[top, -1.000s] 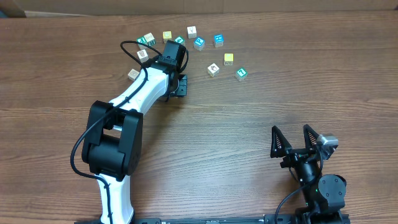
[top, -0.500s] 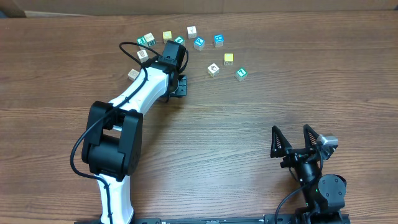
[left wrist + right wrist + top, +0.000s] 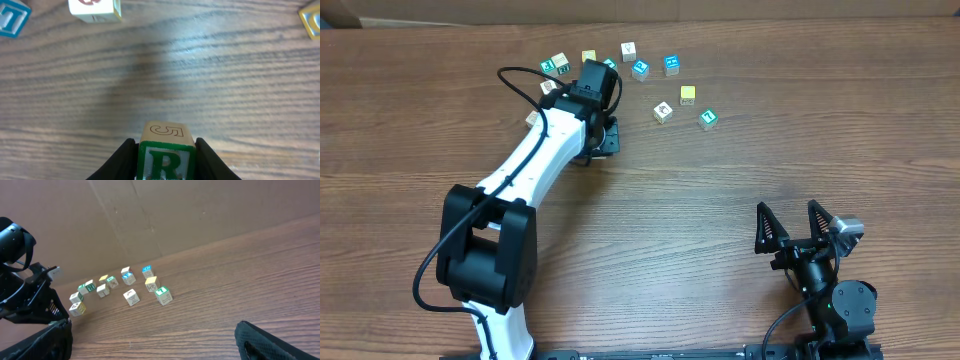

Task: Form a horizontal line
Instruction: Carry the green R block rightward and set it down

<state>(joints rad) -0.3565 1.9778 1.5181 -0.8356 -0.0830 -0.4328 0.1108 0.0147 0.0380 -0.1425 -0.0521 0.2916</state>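
**Left pincer [image 3: 165, 150] clamped on R cube [image 3: 165, 161]**

We note the cube held among the far-left cluster. Further right, other white-faced cubes [image 3: 663, 112] lie scattered on the bench [image 3: 740, 170], not in a row. The right pincer [image 3: 807, 228] gapes wide, empty.

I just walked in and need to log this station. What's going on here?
The left gripper is shut on a small cube with a green R, over the far part of the table. The other cubes lie scattered there, not yet in any row. The right gripper sits open near the front edge, holding nothing.
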